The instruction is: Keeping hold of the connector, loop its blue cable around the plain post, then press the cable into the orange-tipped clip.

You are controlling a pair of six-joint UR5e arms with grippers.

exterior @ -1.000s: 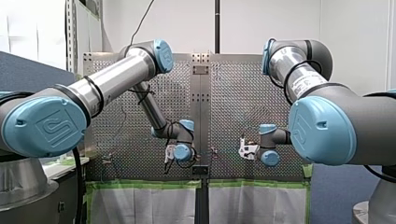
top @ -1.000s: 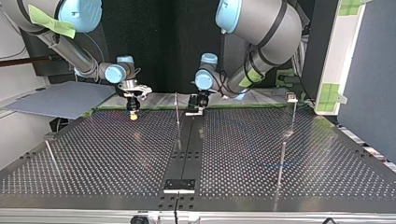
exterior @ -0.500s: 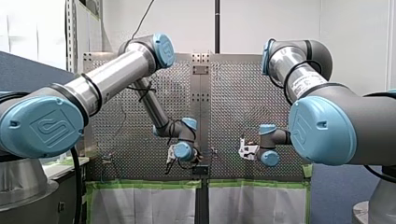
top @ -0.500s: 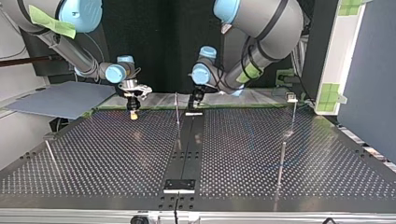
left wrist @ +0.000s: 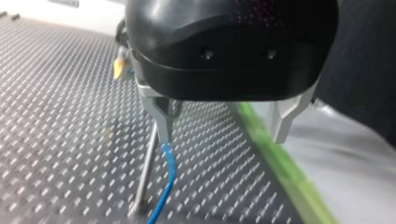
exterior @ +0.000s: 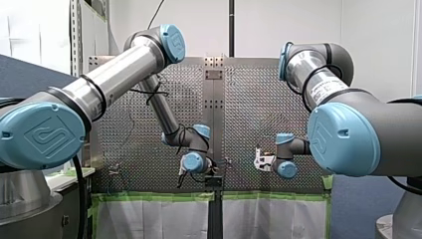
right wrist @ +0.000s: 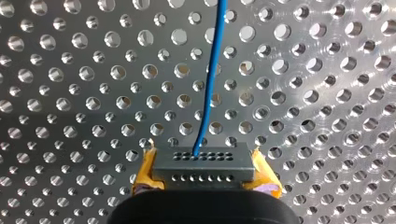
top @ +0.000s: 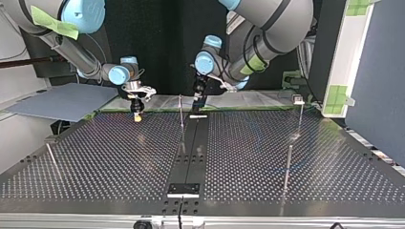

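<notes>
Right gripper (right wrist: 205, 173) clamped the connector (right wrist: 204, 158) between its yellow pads (right wrist: 264, 175), in front of the upright perforated panel (right wrist: 70, 93). The blue cable (right wrist: 211, 79) ran straight out ahead of it. That gripper had not shifted over the last second. My left gripper (left wrist: 222, 134) had. In the top view it lifted off the dark centre strip (top: 191, 152), just right of the plain post (top: 181, 114), and the front view showed its wrist (exterior: 193, 162) rise slightly and swing toward the middle. Its metal fingers (left wrist: 163, 121) stood wide apart, gripping nothing. I judged it was setting up to guide the cable round the post, so the loop was not yet made.

The left wrist view gave what the wide views could not: the cable passed close by one finger and ran down to the panel beside the post's foot. Whether it touched that finger I could not tell. The top view hardly showed the cable at all. No view let me pick out the orange-tipped clip.
</notes>
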